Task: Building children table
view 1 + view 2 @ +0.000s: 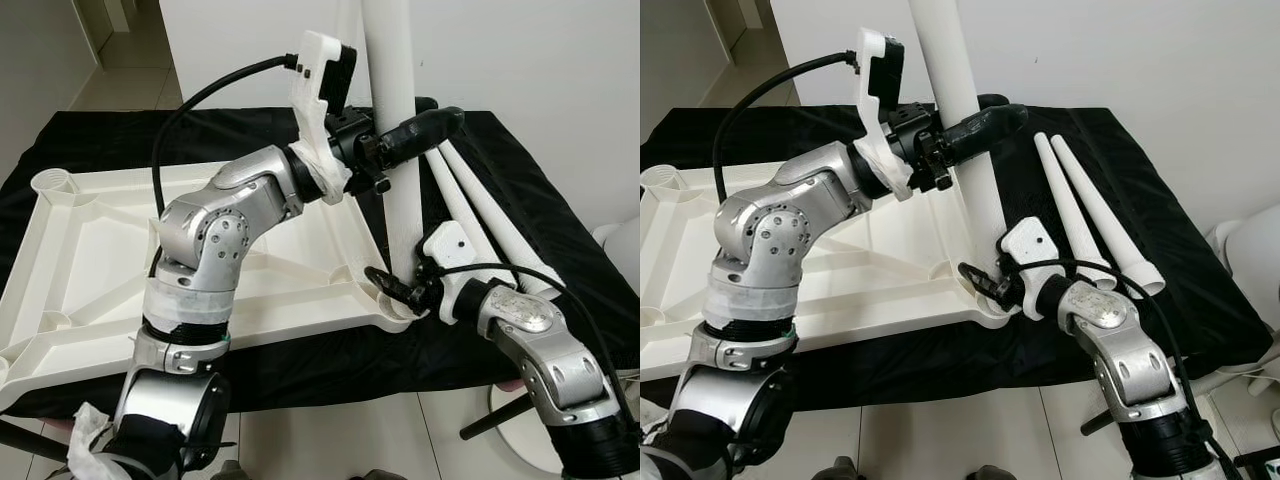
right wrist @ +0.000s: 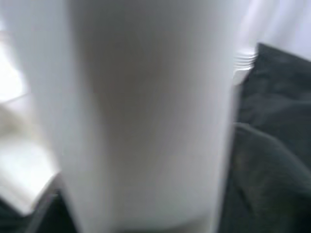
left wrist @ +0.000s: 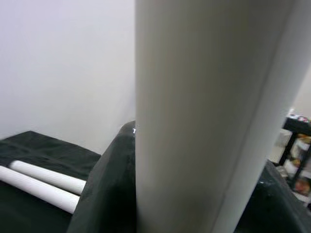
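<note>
A: Tabletop [image 1: 110,250] is lying upside down on the black-draped surface [image 1: 520,200], ribs facing up, and one white leg [image 1: 395,120] is standing upright at its near right corner.

B: So which step is going on?

A: By my reading, the fitting of that leg into the corner socket [image 1: 392,300]. The left gripper [image 1: 425,125] is holding the leg high up, its jaws closed around the tube. The right gripper [image 1: 395,290] is working low at the leg's foot, right against the socket.

B: Is the right one gripping the leg too?

A: I cannot tell. The black fingers are touching or nearly touching the leg's base, but their setting is hidden, and the right wrist view is too blurred to help.

B: What does the next move call for?

A: Probably keeping the leg plumb while it is pressed or twisted down until it seats. The high grip gives leverage, so a slight tilt could make the foot bind or pop out of the socket.

B: And the other sockets?

A: The round socket at the far left corner [image 1: 55,183] is sitting open with nothing in it. Two spare legs [image 1: 1090,215] are lying side by side on the cloth, to the right of the standing leg and apart from the tabletop, so most of the job appears to remain.
</note>
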`<state>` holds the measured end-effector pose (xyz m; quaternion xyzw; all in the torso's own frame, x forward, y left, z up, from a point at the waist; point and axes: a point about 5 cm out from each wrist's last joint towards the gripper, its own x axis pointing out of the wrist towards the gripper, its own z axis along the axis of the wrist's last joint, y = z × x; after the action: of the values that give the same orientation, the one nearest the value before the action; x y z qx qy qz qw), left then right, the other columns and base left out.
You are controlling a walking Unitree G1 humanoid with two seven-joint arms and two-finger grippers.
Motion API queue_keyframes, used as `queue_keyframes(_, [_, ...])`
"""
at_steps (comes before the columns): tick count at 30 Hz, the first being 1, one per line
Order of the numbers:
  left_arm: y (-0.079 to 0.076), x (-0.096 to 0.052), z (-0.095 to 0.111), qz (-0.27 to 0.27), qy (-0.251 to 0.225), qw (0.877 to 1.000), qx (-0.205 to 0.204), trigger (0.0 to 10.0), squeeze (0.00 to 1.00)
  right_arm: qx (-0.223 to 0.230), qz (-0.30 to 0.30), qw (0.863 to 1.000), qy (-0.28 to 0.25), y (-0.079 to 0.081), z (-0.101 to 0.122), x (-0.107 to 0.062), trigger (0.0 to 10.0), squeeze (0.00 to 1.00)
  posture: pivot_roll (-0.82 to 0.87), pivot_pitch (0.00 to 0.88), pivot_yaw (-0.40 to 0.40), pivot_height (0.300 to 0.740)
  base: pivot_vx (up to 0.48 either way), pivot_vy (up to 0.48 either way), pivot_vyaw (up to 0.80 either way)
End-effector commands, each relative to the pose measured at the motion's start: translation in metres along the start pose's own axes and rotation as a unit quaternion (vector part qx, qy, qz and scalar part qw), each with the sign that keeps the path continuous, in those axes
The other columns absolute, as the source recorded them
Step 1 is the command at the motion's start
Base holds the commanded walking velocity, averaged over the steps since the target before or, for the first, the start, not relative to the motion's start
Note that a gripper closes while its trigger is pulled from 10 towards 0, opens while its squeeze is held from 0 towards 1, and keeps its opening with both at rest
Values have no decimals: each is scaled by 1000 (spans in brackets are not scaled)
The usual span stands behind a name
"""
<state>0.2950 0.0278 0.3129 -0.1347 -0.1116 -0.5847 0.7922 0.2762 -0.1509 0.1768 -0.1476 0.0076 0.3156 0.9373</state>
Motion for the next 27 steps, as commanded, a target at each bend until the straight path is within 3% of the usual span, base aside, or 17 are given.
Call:
queue_keyframes(1, [-4, 9, 4, -1, 7, 1000, 15, 10000, 0, -4, -47, 999, -3, -11, 0, 0, 10000, 1000, 18, 0, -12, 740, 0, 0, 0])
queue_keyframes(2, [-4, 9, 4, -1, 7, 1000, 15, 10000, 0, -4, -47, 999, -3, -11, 0, 0, 10000, 1000, 18, 0, -12, 740, 0, 0, 0])
queue_keyframes(4, [-2, 15, 10, 33, 16, 998, 54, 10000, 0, -6, -99, 995, -19, -18, 4, 5, 10000, 1000, 17, 0, -8, 740, 0, 0, 0])
queue_keyframes(11, [-5, 29, 20, 58, 4, 997, 46, 10000, 0, 6, -164, 985, -45, -26, 14, 14, 10000, 1000, 15, 0, -13, 740, 0, 0, 0])
queue_keyframes(14, [-1, 45, 28, 80, 0, 995, 52, 10000, 0, 12, -184, 982, -51, -26, 17, 22, 10000, 898, 14, 0, -16, 740, 0, 0, 0])
queue_keyframes(17, [5, 58, 31, 104, -2, 993, 49, 10000, 0, 12, -216, 974, -59, -26, 21, 32, 10000, 890, 13, 0, -22, 740, 0, 0, 0])
queue_keyframes(20, [7, 61, 31, 112, -6, 993, 46, 10000, 0, 5, -234, 970, -65, -26, 24, 37, 10000, 867, 12, 0, -25, 740, 0, 0, 0])
queue_keyframes(21, [7, 63, 32, 118, -11, 992, 44, 10000, 0, -9, -248, 967, -63, -26, 24, 39, 10000, 294, 11, 0, -26, 740, 0, 0, 0])
queue_keyframes(22, [7, 63, 32, 118, -11, 992, 44, 10000, 0, -9, -248, 967, -63, -26, 24, 39, 10000, 294, 11, 0, -26, 740, 0, 0, 0])
queue_keyframes(23, [7, 67, 33, 132, -19, 990, 42, 10000, 0, -20, -279, 958, -56, -25, 23, 44, 10000, 0, 9, 0, -23, 740, 0, 0, 0])
queue_keyframes(27, [8, 70, 33, 142, -21, 989, 45, 10000, 0, -25, -302, 952, -55, -25, 23, 46, 10000, 0, 5, 0, -19, 740, 0, 0, 0])
